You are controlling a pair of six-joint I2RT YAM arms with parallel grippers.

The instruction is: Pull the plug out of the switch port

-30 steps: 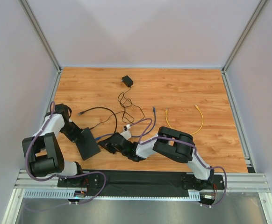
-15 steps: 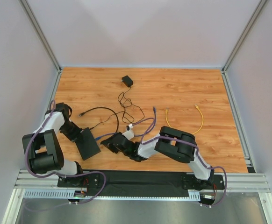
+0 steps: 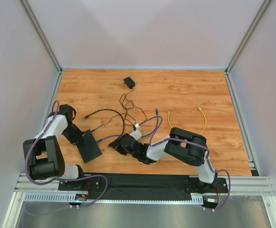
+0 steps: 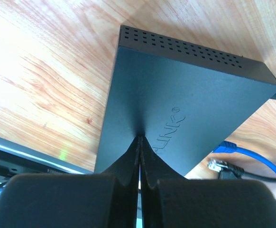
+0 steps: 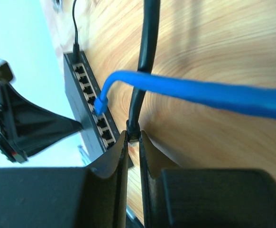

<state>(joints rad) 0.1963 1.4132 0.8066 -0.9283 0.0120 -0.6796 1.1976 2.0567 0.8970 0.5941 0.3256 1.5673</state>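
Near left, my left gripper [image 4: 139,138], jaws closed, presses its tips on the switch [image 4: 176,104] to pin it. Beside it my right gripper [image 5: 133,136] clamps the plug [image 5: 133,127] of the black cable [image 5: 146,57], seemingly clear of the ports [image 5: 86,80]. A blue cable [image 5: 185,88] crosses beyond; fingers [image 5: 109,166] hide most of the plug.

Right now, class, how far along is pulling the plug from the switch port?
Done: the clear plug of the black cable sits outside the switch. In hand: the right gripper pinches that cable; the left gripper, shut, presses the switch. Left: carry it away; the blue plug seems socketed.
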